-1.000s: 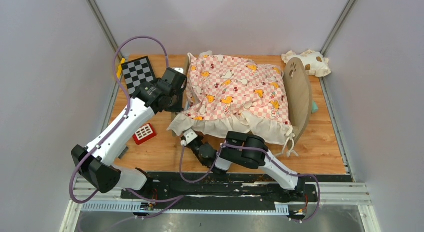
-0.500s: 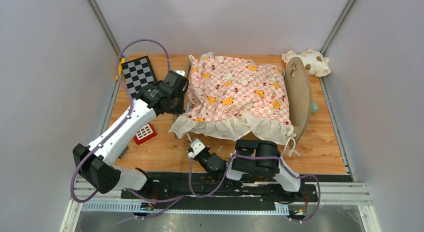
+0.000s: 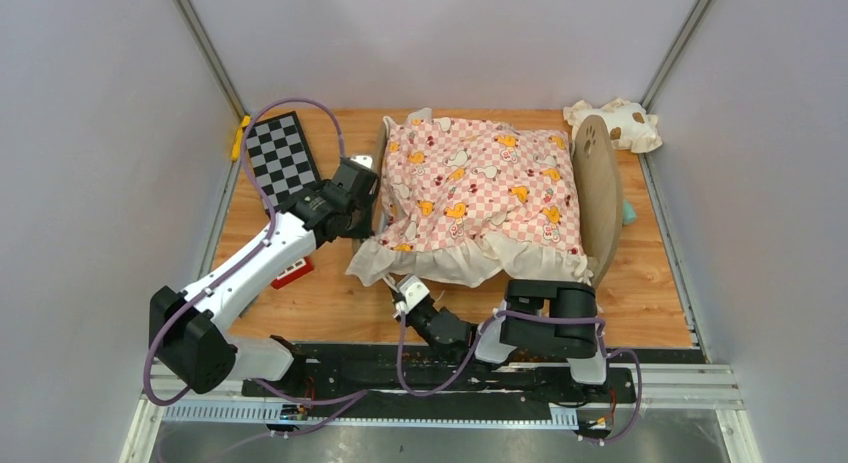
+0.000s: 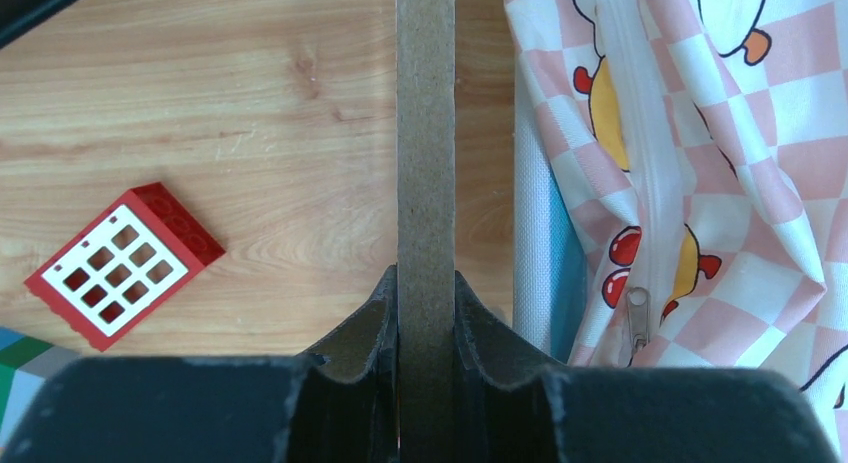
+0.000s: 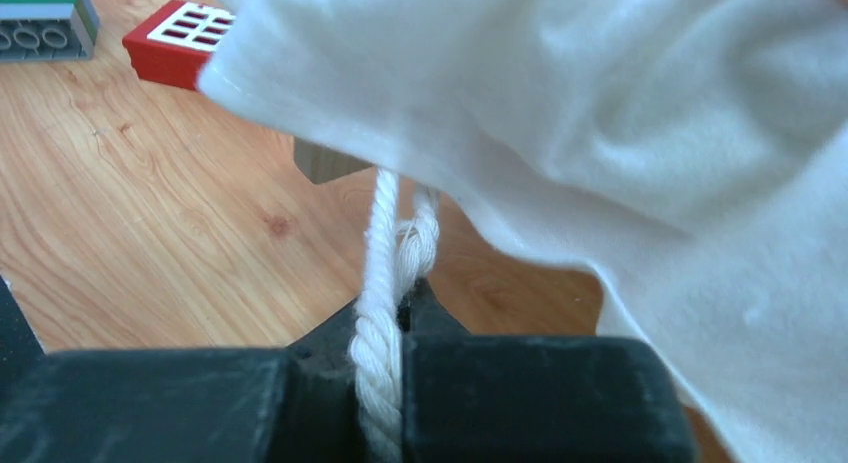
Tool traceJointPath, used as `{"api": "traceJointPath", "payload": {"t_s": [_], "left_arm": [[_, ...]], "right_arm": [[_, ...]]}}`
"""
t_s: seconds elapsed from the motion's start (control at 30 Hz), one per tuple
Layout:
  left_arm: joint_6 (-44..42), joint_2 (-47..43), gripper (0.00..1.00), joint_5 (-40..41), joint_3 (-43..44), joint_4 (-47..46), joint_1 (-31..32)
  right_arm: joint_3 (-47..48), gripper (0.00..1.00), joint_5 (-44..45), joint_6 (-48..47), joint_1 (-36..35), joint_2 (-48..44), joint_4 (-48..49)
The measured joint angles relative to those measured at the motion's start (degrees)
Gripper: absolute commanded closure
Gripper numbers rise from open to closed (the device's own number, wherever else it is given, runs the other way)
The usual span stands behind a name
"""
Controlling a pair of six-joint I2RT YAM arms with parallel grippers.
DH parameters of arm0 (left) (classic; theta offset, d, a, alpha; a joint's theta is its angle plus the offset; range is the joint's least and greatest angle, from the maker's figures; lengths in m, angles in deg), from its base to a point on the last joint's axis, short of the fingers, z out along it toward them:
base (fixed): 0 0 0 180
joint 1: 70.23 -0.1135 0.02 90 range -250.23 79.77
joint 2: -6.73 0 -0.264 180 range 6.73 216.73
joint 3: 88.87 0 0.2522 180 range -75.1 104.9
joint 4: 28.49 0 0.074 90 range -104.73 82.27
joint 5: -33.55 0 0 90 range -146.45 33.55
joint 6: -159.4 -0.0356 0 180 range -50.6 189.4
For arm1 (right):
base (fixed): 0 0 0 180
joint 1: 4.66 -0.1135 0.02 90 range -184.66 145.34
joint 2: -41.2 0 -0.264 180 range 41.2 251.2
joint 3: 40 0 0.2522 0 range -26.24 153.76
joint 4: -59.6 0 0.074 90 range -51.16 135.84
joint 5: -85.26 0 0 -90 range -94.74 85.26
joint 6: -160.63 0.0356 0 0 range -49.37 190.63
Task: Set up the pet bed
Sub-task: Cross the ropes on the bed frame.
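On the wooden desk (image 3: 330, 301) between plain lilac walls (image 3: 440, 43), the light-wood pet bed (image 3: 602, 215) lies at centre under a pink checkered cushion (image 3: 480, 188), paw-cut headboard (image 3: 592, 153) at 3 o'clock, left claw (image 4: 425, 293) pinching its thin end board (image 4: 425, 133), right claw (image 5: 395, 305) clamped on a white cord (image 5: 384, 233).

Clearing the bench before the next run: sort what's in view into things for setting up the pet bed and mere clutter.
For the job:
- pet bed, end panel clamped in the left pincer
- pink checkered cushion lying on it
- white cord, nipped in the right pincer
- spotted pillow, likely bedding

Lying about:
- red window brick
- checkerboard card
- grey-green block
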Motion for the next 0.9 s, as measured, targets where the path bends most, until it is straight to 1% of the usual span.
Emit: {"api": "traceJointPath", "payload": {"t_s": [0.37,0.6,0.7,0.9], "left_arm": [[1.64,-0.24,1.0,0.22,-10.54,-11.1,0.26],[3.06,-0.63,1.0,0.57,-14.78,-15.8,-0.96],[3.8,-2.34,1.0,0.17,-16.85,-17.81,-2.21],[5.86,-6.82,1.0,1.29,-20.55,-18.18,-5.77]], "right_arm": [[3.02,1.0,-2.12,7.87,0.74,-1.27,-20.0],[4.68,1.0,-2.99,11.15,2.6,-1.62,-27.12],[6.38,1.0,-3.39,12.09,2.78,-1.62,-29.53],[9.77,1.0,-4.33,13.42,2.78,-1.6,-32.52]]}}
